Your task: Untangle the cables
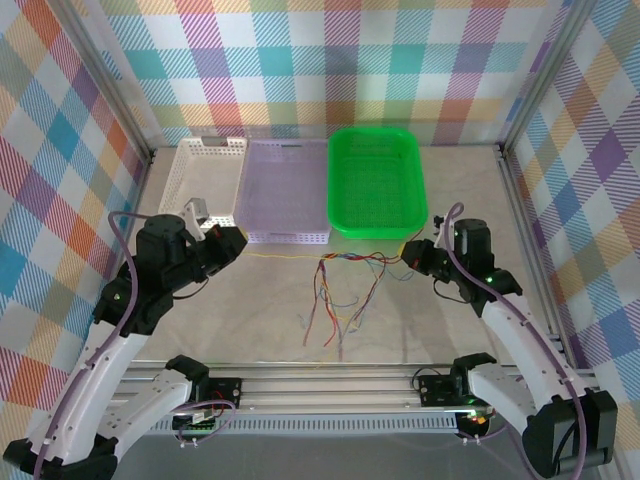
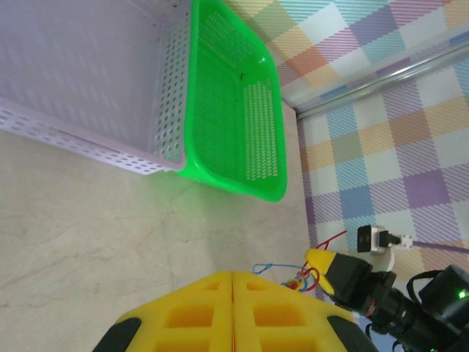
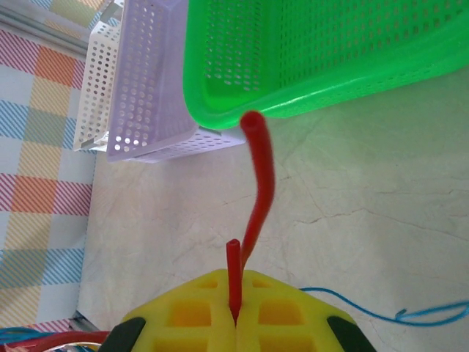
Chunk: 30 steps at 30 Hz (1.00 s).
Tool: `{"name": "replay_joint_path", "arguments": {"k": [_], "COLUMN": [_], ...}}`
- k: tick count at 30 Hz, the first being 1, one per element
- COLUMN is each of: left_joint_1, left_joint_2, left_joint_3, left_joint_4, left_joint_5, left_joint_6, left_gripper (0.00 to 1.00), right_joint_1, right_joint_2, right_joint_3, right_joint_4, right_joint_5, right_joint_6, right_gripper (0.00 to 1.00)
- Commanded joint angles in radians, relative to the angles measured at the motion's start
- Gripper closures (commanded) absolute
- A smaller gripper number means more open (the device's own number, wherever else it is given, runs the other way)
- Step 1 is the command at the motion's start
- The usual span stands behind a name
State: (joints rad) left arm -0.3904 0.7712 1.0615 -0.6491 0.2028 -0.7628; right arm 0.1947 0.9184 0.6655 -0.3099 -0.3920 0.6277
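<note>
The cables (image 1: 345, 275) hang tangled above the table between the arms, with red, blue, green and orange-yellow strands trailing toward the front. My left gripper (image 1: 238, 245) is shut, and a taut orange-yellow cable (image 1: 285, 257) runs from its tips to the knot. In the left wrist view its yellow fingers (image 2: 233, 277) are pressed together, and the knot (image 2: 297, 279) hangs at the other gripper's finger (image 2: 322, 261). My right gripper (image 1: 413, 250) is shut on a red cable (image 3: 258, 176), whose two ends stick out of the closed gripper (image 3: 236, 284). A blue cable (image 3: 381, 312) is beside it.
Three baskets stand side by side at the back: white (image 1: 205, 170), pale purple (image 1: 285, 195) and green (image 1: 375, 180). The green basket's near rim (image 3: 308, 103) is close in front of the right gripper. Metal frame rails border the table.
</note>
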Motion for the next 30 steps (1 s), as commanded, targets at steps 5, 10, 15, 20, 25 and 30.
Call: {"name": "replay_joint_path", "arguments": {"k": [5,10,15,20,25,30], "left_joint_1": [0.036,0.036,0.036,0.036,0.036,0.036], "left_joint_2": [-0.078,-0.097,-0.123,-0.124,-0.084,-0.004], "left_joint_3": [0.113,0.161,0.162,0.127,0.038,-0.006], "left_joint_4": [-0.137,-0.187,-0.220,-0.262,-0.237,-0.240], "left_joint_5": [-0.149,-0.221,-0.265,-0.209,-0.006,0.114], "left_joint_6": [0.114,0.166,0.218,0.272,0.288,0.316], "left_gripper": [1.00,1.00,1.00,1.00,1.00,1.00], "right_joint_1": [-0.152,-0.222,-0.284,-0.317,-0.318,-0.318], "right_joint_2": [0.039,0.047,0.040,0.030,0.040,0.055], "right_joint_3": [-0.035,-0.048,-0.050,-0.055,-0.042,-0.001], "right_joint_4": [-0.139,-0.147,-0.166,-0.153,-0.119,-0.153], "right_joint_5": [0.180,0.176,0.213,0.200,0.099,0.086], "right_joint_6": [-0.028,-0.020,-0.008,-0.005,-0.017,-0.050], "right_gripper": [1.00,1.00,1.00,1.00,1.00,1.00]}}
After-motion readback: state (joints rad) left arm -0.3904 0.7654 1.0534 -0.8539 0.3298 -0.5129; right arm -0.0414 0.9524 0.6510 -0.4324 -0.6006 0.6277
